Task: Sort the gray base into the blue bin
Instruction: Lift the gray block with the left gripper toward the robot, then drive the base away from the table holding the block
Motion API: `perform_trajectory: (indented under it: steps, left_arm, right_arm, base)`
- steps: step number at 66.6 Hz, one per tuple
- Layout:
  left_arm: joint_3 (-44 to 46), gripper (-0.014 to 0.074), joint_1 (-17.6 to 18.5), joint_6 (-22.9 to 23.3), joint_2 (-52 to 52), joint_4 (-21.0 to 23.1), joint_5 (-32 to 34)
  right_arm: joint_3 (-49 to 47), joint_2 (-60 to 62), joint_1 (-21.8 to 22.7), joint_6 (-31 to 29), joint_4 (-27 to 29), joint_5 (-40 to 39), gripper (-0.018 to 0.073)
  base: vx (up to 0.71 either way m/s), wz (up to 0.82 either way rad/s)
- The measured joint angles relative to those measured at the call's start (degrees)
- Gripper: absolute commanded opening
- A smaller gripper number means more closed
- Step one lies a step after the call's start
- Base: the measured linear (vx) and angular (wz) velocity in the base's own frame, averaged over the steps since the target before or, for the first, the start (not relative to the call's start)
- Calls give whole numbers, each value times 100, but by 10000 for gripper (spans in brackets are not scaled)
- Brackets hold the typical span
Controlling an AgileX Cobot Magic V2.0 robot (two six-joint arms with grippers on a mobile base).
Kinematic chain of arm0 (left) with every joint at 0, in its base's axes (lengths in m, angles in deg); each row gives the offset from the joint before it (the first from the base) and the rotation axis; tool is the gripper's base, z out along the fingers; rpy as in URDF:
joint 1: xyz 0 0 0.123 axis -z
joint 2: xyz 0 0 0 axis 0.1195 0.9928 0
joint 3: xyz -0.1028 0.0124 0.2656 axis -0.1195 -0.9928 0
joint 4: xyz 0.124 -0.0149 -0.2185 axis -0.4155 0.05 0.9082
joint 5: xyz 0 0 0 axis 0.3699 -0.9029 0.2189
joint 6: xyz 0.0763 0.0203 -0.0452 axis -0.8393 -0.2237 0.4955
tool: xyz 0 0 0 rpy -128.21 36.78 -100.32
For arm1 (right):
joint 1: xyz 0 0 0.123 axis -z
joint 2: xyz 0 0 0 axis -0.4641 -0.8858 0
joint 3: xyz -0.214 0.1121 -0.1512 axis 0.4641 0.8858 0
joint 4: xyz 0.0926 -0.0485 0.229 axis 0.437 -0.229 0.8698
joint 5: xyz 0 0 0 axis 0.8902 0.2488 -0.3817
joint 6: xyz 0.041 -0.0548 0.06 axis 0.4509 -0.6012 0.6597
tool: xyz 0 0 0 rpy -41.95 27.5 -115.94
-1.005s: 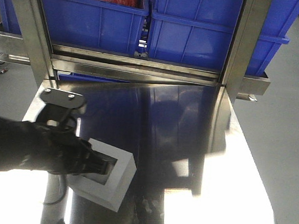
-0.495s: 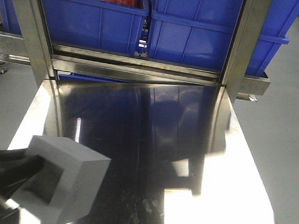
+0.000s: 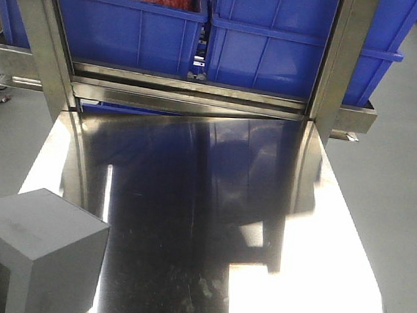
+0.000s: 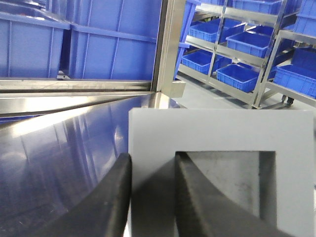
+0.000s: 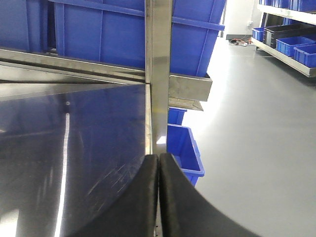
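1. The gray base (image 3: pixel 41 252) is held up over the near left corner of the steel desk (image 3: pixel 211 221). In the front view it is large and shows plain matte faces and part of its square recess. It does not touch the desk.
2. In the left wrist view the gray base (image 4: pixel 222 131) turns its square recess toward the camera. The left hand (image 4: pixel 153 158) is clamped on one wall of it. One black finger (image 4: pixel 116 197) lies against the outer face and the other is inside the recess.
3. The left hand itself cannot be made out in the front view.
4. The desk is polished and throws back blue reflections and bright patches of light.
5. Behind the desk's far edge, a steel rack (image 3: pixel 191 91) with upright posts carries two bins side by side, well apart from the gray base.
6. The left blue bin (image 3: pixel 124 29) holds something red. The inside of the right blue bin (image 3: pixel 273 46) is hidden.
7. The right hand (image 5: pixel 158 163) is closed on nothing, its two black fingers pressed together. It hangs near the desk's edge, in line with a steel post (image 5: pixel 159 74).
8. Past that edge a smaller blue crate (image 5: pixel 185 148) stands on the grey floor (image 5: pixel 256 148).
9. The left wrist view also shows shelving (image 4: pixel 237 74) stocked with more blue crates off to the side.
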Motion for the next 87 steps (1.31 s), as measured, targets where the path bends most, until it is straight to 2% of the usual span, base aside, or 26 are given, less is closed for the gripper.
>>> perform_trajectory:
  steps: [71,87]
  left_arm:
    - [-1,-8,0,0,-20,10,-7]
    - [-1,-8,0,0,-20,10,-8]
  right_arm:
    - [0,0,0,0,0,0,-5]
    - [0,0,0,0,0,0,-5]
  base:
    - [0,0]
    - [0,-29]
